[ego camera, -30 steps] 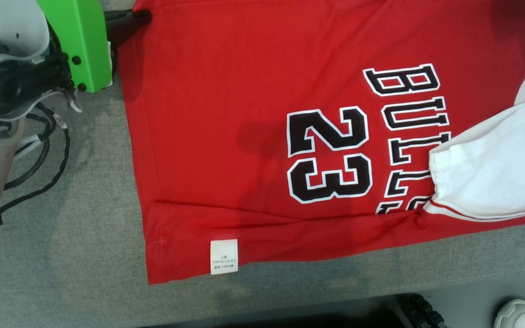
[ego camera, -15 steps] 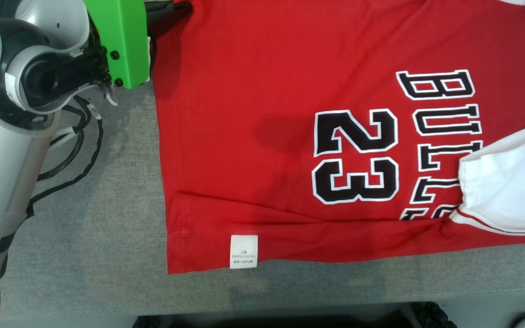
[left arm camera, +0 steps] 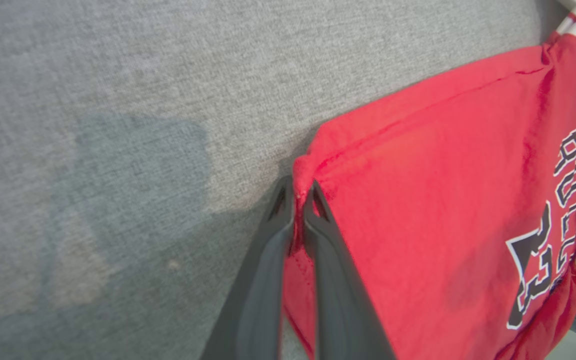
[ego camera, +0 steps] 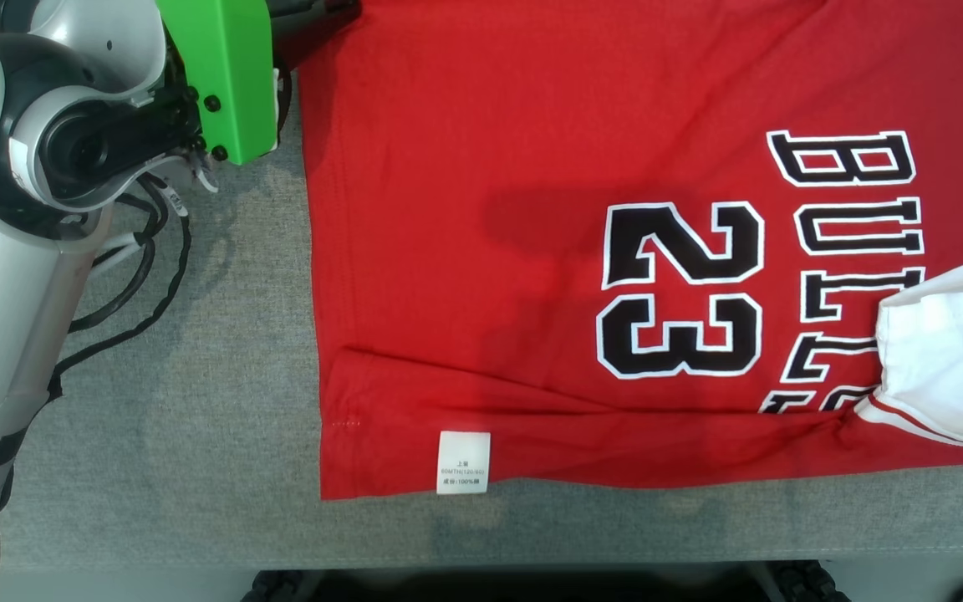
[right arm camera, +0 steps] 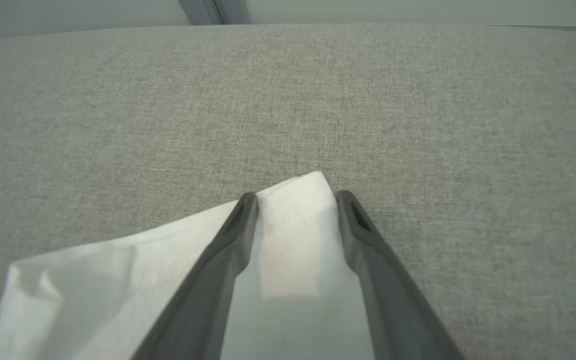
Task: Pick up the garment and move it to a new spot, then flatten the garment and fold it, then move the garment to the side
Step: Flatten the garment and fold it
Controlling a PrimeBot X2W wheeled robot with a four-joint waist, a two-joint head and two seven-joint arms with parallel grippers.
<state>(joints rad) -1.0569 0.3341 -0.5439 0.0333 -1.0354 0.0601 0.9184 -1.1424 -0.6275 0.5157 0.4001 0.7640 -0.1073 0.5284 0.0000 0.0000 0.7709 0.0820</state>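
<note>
Garment (ego camera: pixel 490 167) lies spread flat on the grey bench (ego camera: pixel 155 418), red, with its print facing up in the head view. The left wrist view adds what the head view cuts off: the left end effector (left arm camera: pixel 299 189) is clenched on the garment's far hem corner, with red cloth pinched between its dark fingers. The right wrist view shows the right end effector (right arm camera: pixel 298 196) released, its fingers apart on either side of the tip of the garment's white sleeve (right arm camera: pixel 118 270), which lies on the bench. Whether the pads touch the sleeve I cannot tell.

Against a second ago the whole head picture has slid sideways, so the camera has turned. The garment keeps its shape, and the left end effector grips the same corner.

A care label (ego camera: pixel 463 462) sits at the garment's near hem. Beside the garment's hem edge are the left arm's green housing (ego camera: pixel 222 75) and black cables (ego camera: pixel 126 284), and the dark fingers hide part of the gripped corner. Dark wheels (ego camera: pixel 807 584) show beyond the garment's near side, below the bench.
</note>
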